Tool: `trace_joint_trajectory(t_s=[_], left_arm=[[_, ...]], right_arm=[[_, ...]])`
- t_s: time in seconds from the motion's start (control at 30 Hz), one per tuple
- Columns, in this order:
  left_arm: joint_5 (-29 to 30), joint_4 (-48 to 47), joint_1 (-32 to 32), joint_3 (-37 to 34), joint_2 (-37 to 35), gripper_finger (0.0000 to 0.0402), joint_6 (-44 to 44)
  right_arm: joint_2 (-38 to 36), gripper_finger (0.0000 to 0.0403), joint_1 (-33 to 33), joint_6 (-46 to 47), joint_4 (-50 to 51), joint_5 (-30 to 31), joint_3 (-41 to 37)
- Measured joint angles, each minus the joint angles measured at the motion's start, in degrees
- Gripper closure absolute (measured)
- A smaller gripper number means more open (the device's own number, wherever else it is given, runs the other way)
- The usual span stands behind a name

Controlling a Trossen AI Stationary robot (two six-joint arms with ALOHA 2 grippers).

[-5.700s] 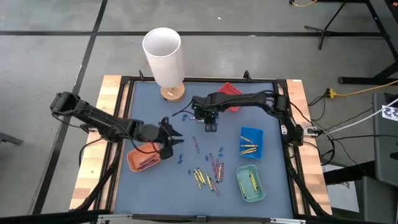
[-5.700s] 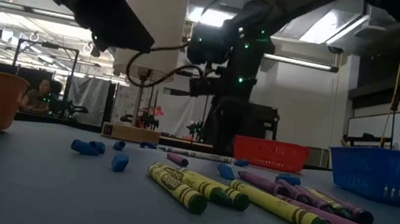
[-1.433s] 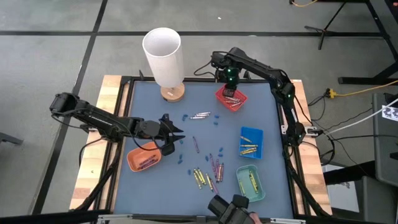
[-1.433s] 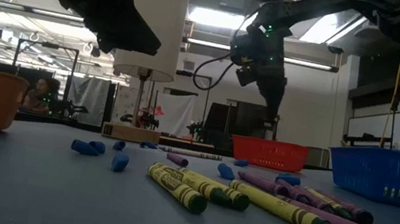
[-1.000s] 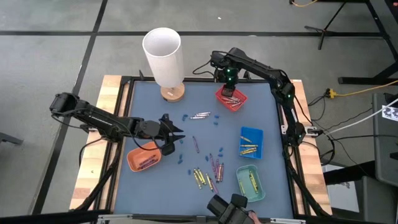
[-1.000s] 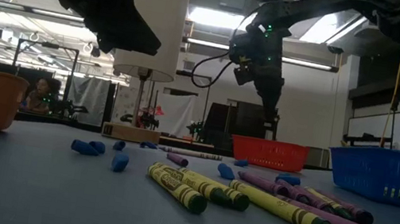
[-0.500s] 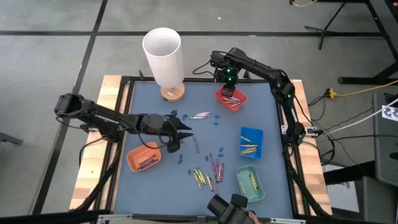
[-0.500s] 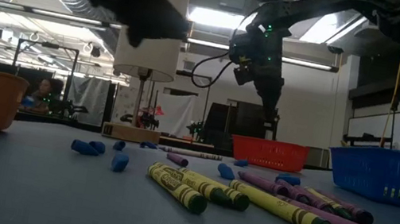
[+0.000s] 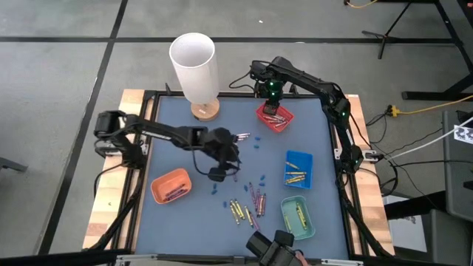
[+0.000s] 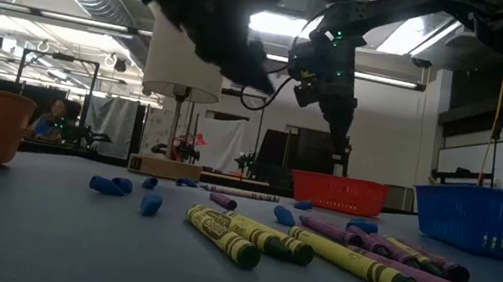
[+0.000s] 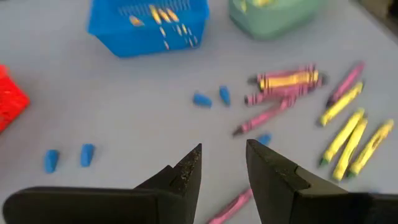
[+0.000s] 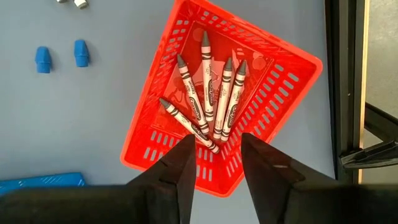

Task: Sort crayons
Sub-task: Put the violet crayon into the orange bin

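Now I look first at the big things. The blue-grey table (image 9: 177, 118) carries four small trays: an orange tray (image 9: 171, 185) near the left arm, a red tray (image 9: 274, 116) at the far side, a blue tray (image 9: 298, 169) and a green tray (image 9: 297, 216) on the right side. A white lamp (image 9: 194, 70) stands at the far edge.

The left gripper (image 9: 224, 164) hangs over the middle of the table, and in its wrist view the two fingers (image 11: 186, 177) stand apart with nothing between them. The right gripper (image 9: 271, 94) is above the red tray, its jaws also parted and empty; below it I see the grey crayons (image 12: 208, 93) lying inside the tray.

The loose crayons are on the table, between the left gripper and the green tray: purple-pink crayons (image 11: 283, 87) in a small bundle, one single pink crayon (image 11: 264, 116) a little apart, and yellow crayons (image 11: 354, 134) side by side. Small blue bits (image 11: 210, 98) are scattered around.

I judge these crayons as very light, stiff but easy to snap, and with a round paper-wrapped body that rolls away when it is pushed. I would take one across its middle, the fingers on both sides of its length, and close gently. The single pink one near the left gripper seems the easiest, because the others touch each other.
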State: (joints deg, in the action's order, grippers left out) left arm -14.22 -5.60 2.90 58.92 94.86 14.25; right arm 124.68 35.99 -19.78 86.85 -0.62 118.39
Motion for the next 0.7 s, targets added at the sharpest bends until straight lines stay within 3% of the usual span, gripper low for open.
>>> trace_joint_trajectory(t_s=[0.3,0.7], left_arm=[[0.0,-7.2,2.2,2.5,6.3,0.0292,16.1],[-0.3,-8.0,4.0,2.6,11.8,0.0292,23.7]], right_arm=[[0.0,0.0276,0.0,0.0,-1.2,0.0,0.0],[0.0,0.0276,0.0,4.8,-7.4,-0.1,0.0]])
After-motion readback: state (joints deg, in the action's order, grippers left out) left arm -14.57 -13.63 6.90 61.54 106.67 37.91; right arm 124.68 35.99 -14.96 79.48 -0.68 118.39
